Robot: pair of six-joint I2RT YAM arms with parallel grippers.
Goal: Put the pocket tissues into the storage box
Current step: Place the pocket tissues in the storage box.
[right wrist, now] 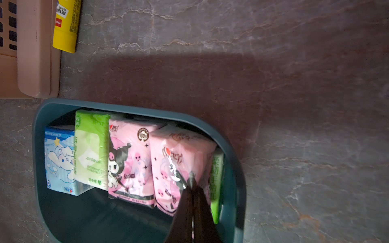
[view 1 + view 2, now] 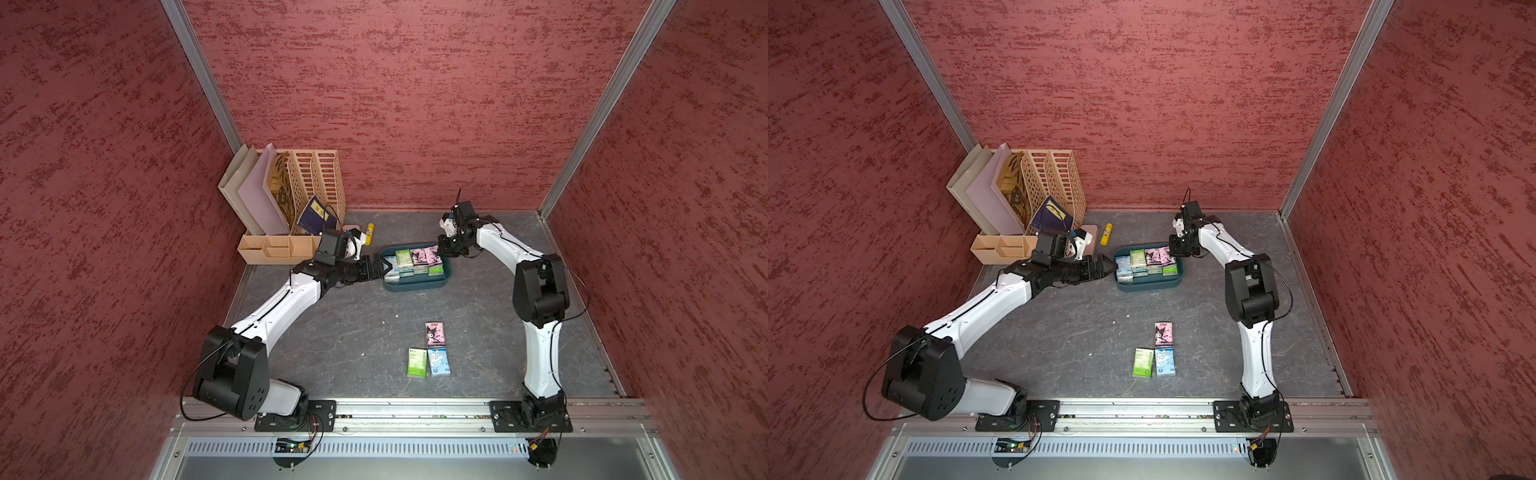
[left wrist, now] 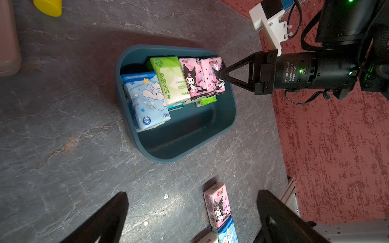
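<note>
Red-mottled walls close three sides of a dark grey veined surface. The left arm rises from the near rail, folds at a black elbow and stretches its white forearm low toward the left end of the storage box. The left jaws are spread wide and empty, hovering just beside that end; their black fingers are cut off by the edge of the left wrist view. The right arm stands up from the rail, bends at its elbow and reaches back and inward, wrist dipped over the box's far right corner. The right jaws are clenched to a point, tips against the end pink pack; whether they nip its wrapper is hard to make out.

A beige slotted organiser holding folders fills the far left corner, its front partly behind the left wrist. The teal box sits toward the back. The pocket tissues inside it lie in a row along its far wall: a blue pack, a green pack, a second pink pack, then the end one. Lower packs show only as edges.

Three loose packs lie well nearer the rail: pink, green and blue. A yellow tube lies beside a pink case, which is mostly hidden in both top views.
</note>
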